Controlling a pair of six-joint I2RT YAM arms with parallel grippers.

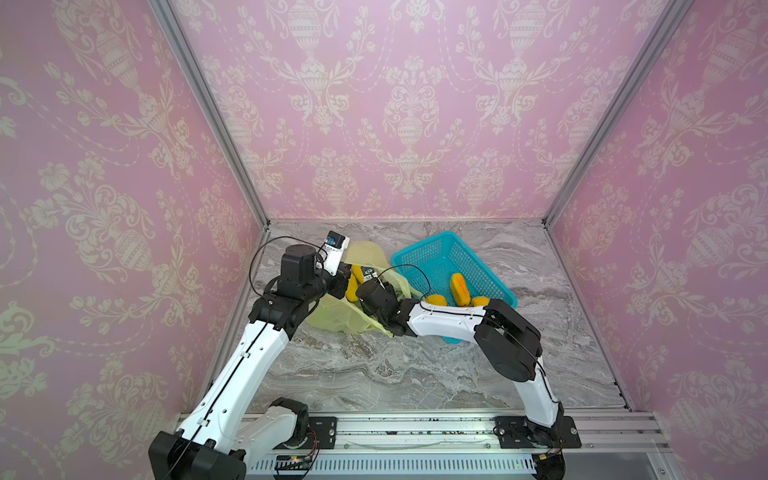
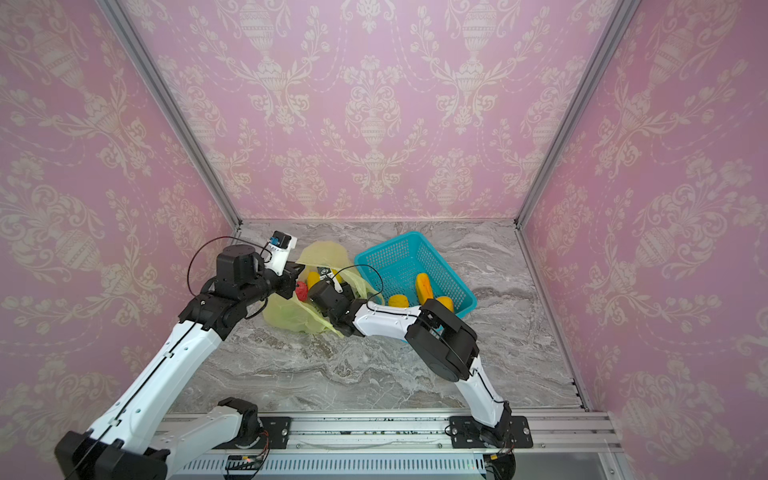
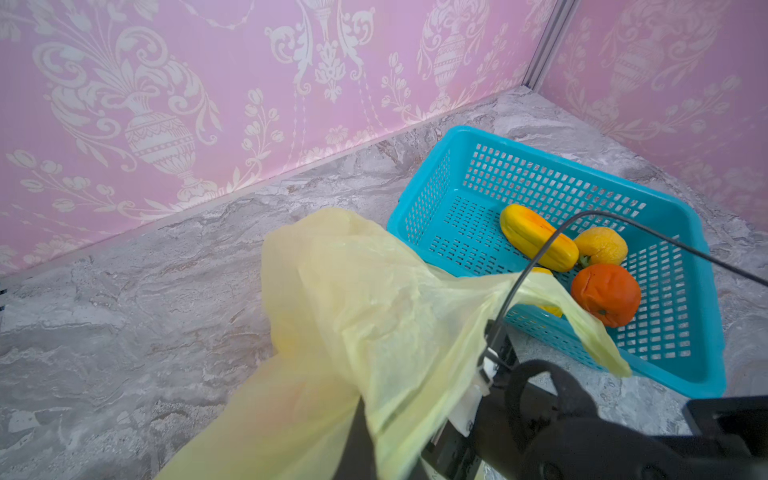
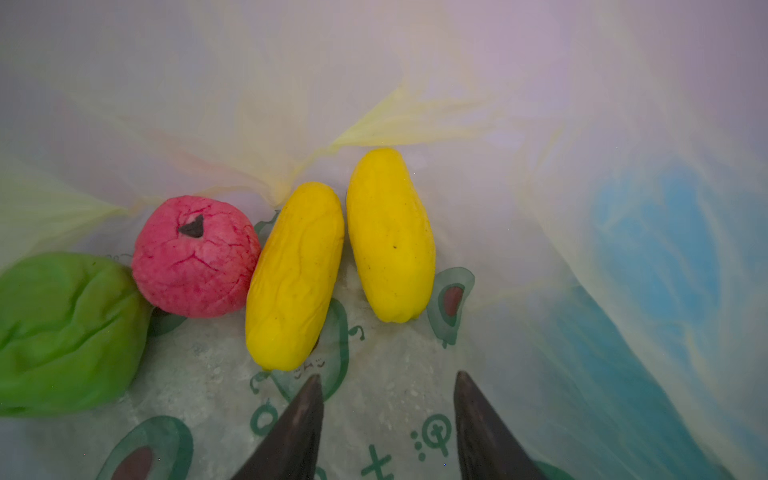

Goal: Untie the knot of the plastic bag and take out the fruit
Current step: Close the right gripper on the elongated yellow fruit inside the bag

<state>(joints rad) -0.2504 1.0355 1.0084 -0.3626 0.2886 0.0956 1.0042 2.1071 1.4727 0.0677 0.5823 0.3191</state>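
Open plastic bag (image 3: 353, 299) and teal mesh basket (image 3: 540, 178) touching on the marble surface (image 1: 415, 374), fruit (image 4: 295, 276) in both.
In the bag: two yellow oblong pieces (image 4: 390, 235), a pink-red round one (image 4: 195, 255), a green one (image 4: 66, 332). In the basket: a yellow oblong piece (image 3: 538, 243), a yellow-orange round one (image 3: 601, 246), an orange one (image 3: 606, 294). Left pincer (image 2: 296, 269) clamped on the bag's rim; right pincer (image 4: 387, 374) inside the bag, jaws parted, gripping nothing.

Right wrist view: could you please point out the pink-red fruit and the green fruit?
pink-red fruit (image 4: 195, 257), right wrist view, centre of its wrinkled skin.
green fruit (image 4: 66, 332), right wrist view, its creased middle.
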